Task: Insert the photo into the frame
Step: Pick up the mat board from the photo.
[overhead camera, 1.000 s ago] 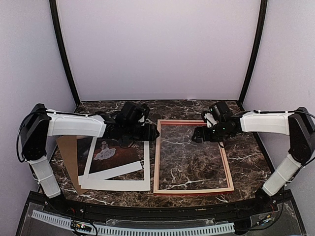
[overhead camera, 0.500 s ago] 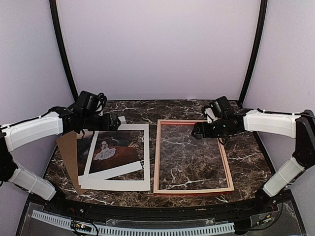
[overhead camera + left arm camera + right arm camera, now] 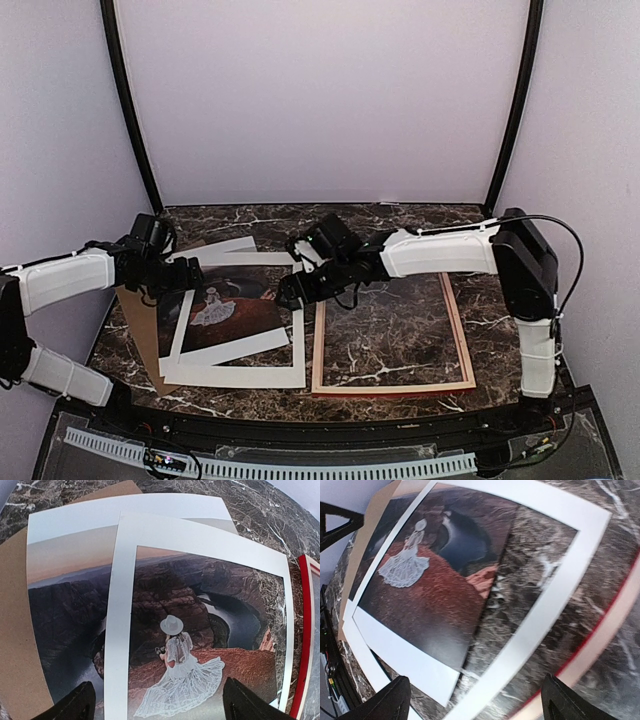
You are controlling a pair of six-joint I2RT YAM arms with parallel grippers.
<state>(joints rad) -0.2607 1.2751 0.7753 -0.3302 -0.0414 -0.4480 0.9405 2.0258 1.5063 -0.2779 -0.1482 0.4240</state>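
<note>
left claw (image 3: 188, 272) gaping over photo (image 3: 235, 320) | right claw (image 3: 290, 291) gaping near frame (image 3: 395, 388)

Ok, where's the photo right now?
Top view: the photo lies left of the red frame, on the brown board, partly under the white mat.

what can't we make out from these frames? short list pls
- Top view: the frame's far rail and far-left corner, behind the right arm.
- Top view: part of the photo's far edge, under the left gripper.
- Left wrist view: the photo's near edge, cut off at the bottom.
- Right wrist view: the frame's rail, blurred.
- All views: the backing board, mostly covered by the photo.
</note>
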